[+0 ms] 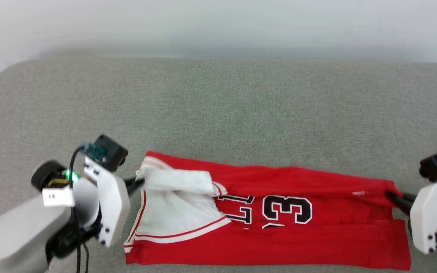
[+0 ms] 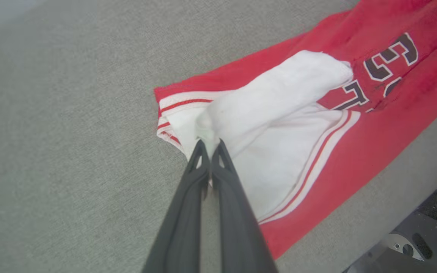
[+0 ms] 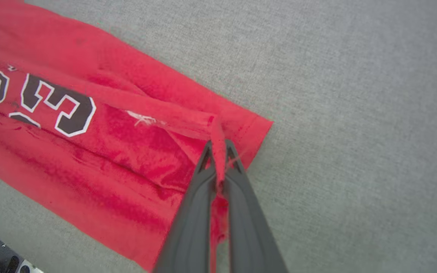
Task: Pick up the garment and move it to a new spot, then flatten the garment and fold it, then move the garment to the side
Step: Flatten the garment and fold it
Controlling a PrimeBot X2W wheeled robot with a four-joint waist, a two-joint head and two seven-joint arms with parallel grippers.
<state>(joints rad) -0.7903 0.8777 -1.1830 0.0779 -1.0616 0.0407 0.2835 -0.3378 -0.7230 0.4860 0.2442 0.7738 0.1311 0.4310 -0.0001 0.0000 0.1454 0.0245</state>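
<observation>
Gripping red garment (image 1: 279, 235): left pincer (image 2: 210, 146) clamps white sleeve (image 2: 279, 87), right pincer (image 3: 218, 146) clamps hem (image 3: 256, 129); grey woven cushion (image 1: 218, 106).

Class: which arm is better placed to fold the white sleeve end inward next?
Probably left: the left gripper pinches the white sleeve of the garment, while the right gripper holds the opposite red hem.

Red, white-sleeved garment (image 1: 279, 212) lies folded lengthwise on grey cushion (image 1: 218, 106)

A desk (image 1: 241, 102) covered in grey woven cloth spreads wide, its far left corner rounded. Behind it stands a plain pale wall (image 1: 218, 22). The light is soft and even.
</observation>
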